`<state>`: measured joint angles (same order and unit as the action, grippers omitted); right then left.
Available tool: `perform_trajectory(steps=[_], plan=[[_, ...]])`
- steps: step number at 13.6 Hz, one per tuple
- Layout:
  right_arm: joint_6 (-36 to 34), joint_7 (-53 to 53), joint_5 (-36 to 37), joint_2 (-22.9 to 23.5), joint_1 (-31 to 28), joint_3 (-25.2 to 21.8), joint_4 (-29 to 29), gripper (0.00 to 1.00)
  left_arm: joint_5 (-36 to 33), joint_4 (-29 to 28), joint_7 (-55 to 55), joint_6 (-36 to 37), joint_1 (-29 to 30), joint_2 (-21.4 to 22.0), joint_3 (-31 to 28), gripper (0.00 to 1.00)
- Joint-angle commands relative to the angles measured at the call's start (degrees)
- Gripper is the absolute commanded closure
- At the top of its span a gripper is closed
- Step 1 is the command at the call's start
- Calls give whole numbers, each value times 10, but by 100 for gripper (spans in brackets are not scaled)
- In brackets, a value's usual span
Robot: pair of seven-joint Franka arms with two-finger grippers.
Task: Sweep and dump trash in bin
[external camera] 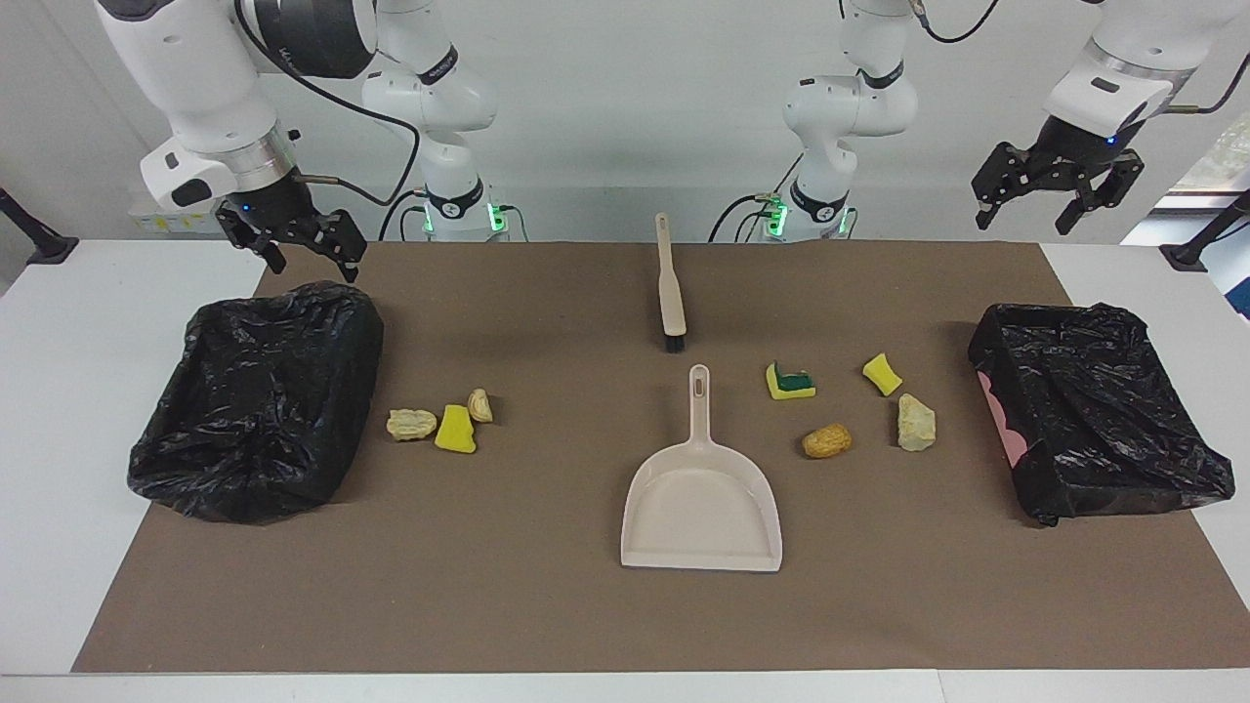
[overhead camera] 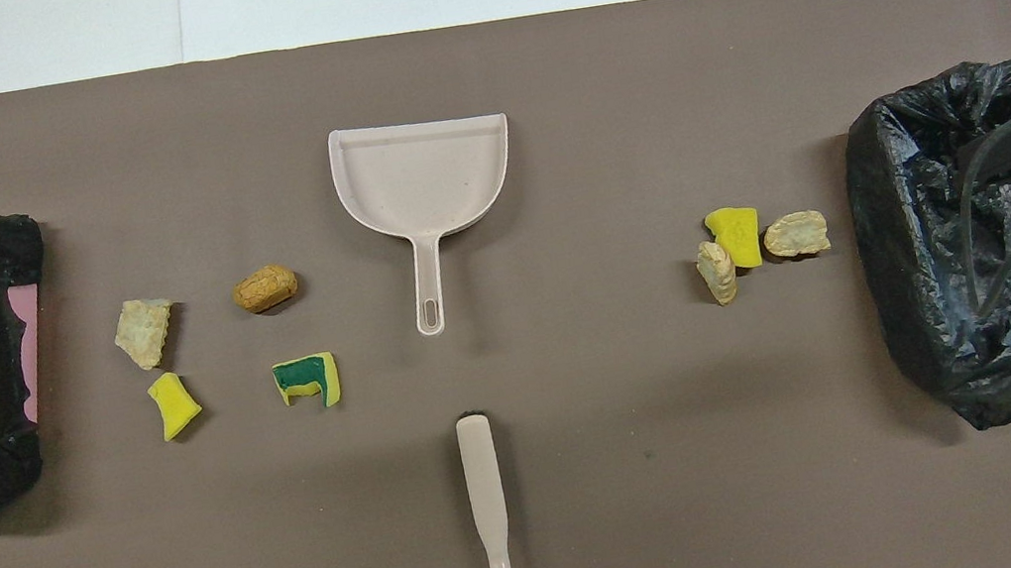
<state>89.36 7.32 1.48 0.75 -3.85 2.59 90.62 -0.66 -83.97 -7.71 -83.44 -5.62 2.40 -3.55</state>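
both arms waited raised. the left hand (external camera: pixel 1060 200) hung spread over the desk's (external camera: pixel 59 391) edge by one black-lined bin (external camera: pixel 1094 410), the right hand (external camera: pixel 293 244) spread above the other bin (external camera: pixel 254 400). the dustpan (external camera: pixel 701 488) lay mid-mat, its handle toward the robots, the brush (external camera: pixel 671 288) nearer them. four trash scraps (external camera: pixel 826 440) lay toward the left arm's end, three (external camera: pixel 455 429) clustered beside the right arm's bin.

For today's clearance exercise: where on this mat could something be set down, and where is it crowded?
Free: the mat's strip farther from the robots than the dustpan, and between brush and either bin. Crowded: three scraps beside that bin, four beside the other bin.
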Motion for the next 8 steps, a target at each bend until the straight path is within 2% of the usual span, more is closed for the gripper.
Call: perform_trajectory(steps=[1,8], plan=[[-10,9,-9,-5,-4,4,-1,0,-7,14,-5,-1,4,-6,3,0],[-5,6,-8,-4,-9,0,-1,0,-7,2,1,7,7,4,3,0]])
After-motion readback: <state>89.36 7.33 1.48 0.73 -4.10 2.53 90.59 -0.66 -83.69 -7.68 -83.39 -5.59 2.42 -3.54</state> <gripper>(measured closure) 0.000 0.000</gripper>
